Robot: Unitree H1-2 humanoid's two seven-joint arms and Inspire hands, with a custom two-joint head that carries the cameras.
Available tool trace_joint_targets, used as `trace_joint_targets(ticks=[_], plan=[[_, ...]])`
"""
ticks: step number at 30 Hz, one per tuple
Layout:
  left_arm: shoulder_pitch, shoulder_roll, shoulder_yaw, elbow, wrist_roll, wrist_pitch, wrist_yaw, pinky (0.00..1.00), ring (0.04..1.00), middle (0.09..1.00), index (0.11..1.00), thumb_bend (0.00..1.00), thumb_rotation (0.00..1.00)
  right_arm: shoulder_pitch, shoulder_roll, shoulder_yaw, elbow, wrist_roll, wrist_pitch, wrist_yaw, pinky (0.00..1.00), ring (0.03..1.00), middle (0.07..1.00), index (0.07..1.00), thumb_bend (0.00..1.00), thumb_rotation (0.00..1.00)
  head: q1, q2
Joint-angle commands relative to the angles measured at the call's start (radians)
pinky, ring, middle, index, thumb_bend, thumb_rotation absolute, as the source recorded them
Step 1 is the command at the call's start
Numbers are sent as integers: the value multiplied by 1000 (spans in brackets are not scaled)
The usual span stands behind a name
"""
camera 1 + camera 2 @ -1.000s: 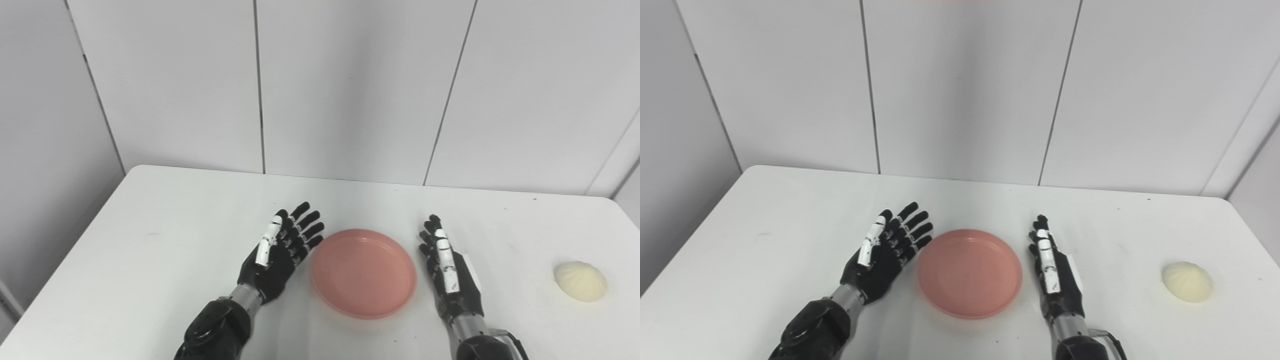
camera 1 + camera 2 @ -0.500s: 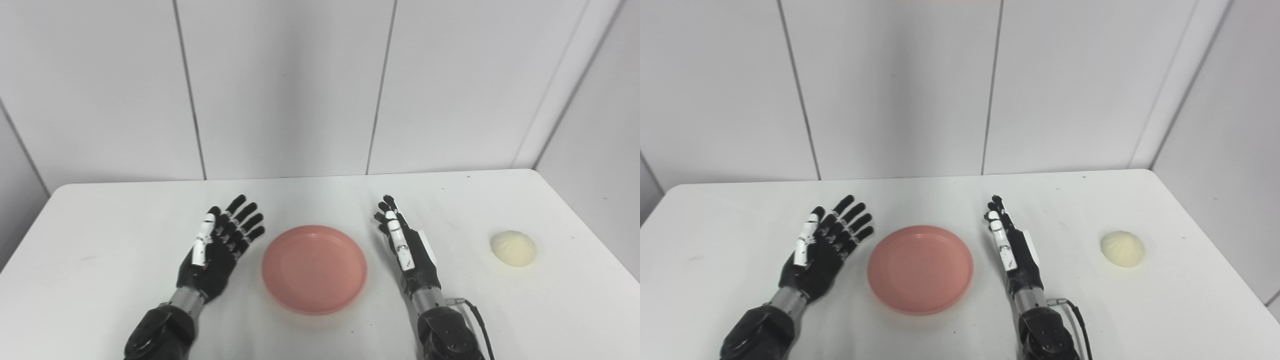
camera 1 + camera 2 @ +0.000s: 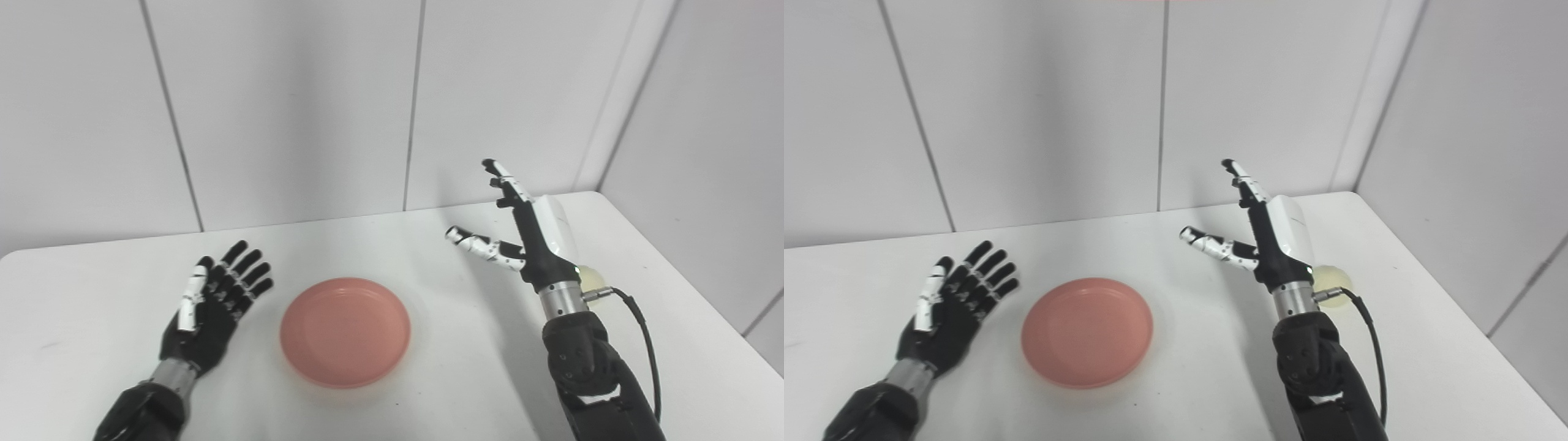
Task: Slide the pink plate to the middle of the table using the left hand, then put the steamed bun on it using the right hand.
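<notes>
The left robot hand point(image 3: 208, 306) is lying low with its palm turned up and its fingers point(image 3: 245, 275) spread apart, holding nothing. The right robot hand point(image 3: 527, 236) is standing raised on its upright forearm, fingers pointing up, thumb point(image 3: 481, 245) jutting out to the left, gripping nothing. A cable is looping from its wrist.

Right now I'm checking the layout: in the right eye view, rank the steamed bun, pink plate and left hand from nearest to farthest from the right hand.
From the right hand:
1. Steamed bun, just right of its wrist, partly hidden.
2. Pink plate, mid-table, to its left.
3. Left hand, beyond the plate, far left.
</notes>
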State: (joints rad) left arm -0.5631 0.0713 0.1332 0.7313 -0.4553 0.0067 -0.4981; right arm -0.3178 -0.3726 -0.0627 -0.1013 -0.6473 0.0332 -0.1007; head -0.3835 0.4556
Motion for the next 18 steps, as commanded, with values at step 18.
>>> trace_joint_targets(ticks=[18], plan=[[87, 77, 28, 304, 9, -24, -49, 790, 826, 852, 851, 516, 872, 12, -256, -60, 184, -109, 84, 32, 751, 894, 938, 902, 918, 569, -82, 15]])
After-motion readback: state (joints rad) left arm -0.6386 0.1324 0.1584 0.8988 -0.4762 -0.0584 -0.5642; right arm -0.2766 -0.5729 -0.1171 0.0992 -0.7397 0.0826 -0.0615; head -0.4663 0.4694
